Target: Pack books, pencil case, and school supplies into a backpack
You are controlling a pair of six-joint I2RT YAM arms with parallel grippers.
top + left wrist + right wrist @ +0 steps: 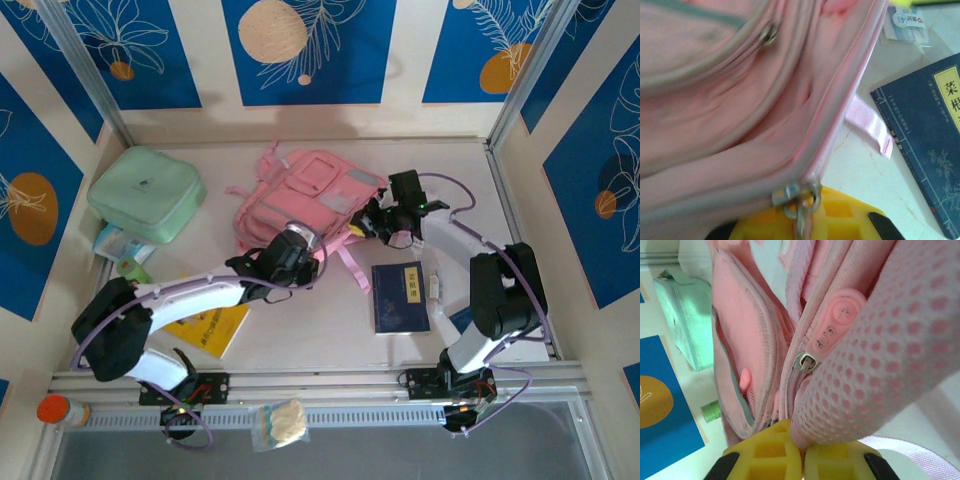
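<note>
1. Toward the far edge of the table, about midway between its left and right edges, the pink backpack lies flat, with its straps trailing toward the near edge.
2. At the backpack's near-left corner sits the left gripper. In the left wrist view its yellow fingers are drawn together on the metal zipper pull, which hangs at the end of the bag's zip seam.
3. At the backpack's right edge sits the right gripper. In the right wrist view its yellow pads are pressed together, with a fold of the bag's pink mesh fabric nipped between them. A zip slider sits just above the pads, below a rounded pink rubber tab.
4. A navy book with a pale label lies flat on the table, right of centre, nearer the near edge than the right gripper and apart from the backpack.
5. A yellow book lies toward the near-left corner, partly under the left arm.
6. A mint-green zip case rests in the far-left corner, well apart from the backpack.
7. A small white item lies just right of the navy book; what it is cannot be told.
</note>
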